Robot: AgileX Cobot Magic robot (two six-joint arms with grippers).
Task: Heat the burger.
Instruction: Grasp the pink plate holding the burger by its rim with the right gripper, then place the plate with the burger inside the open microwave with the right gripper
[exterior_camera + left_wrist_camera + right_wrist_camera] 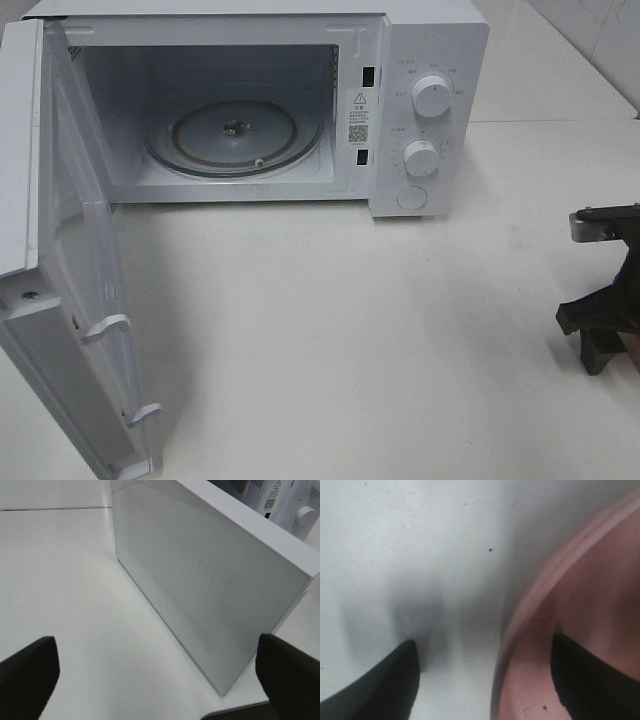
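Note:
The burger is out of view in all frames. The white microwave [430,60] stands at the back with its door [70,280] swung wide open to the left; the glass turntable [235,135] inside is bare. My right gripper [600,345] is at the right edge of the table. In the right wrist view it [482,642] is open and low, with one finger [385,685] over the table and the other [590,675] inside a pink plate [540,585], straddling its rim. My left gripper [155,645] is open and empty, facing the outside of the door [200,580].
The microwave's two round knobs [432,95] [421,158] and a button are on its right panel. The open door juts forward over the left of the white table [330,330]. The plate lies at the table's right edge, mostly out of the exterior view.

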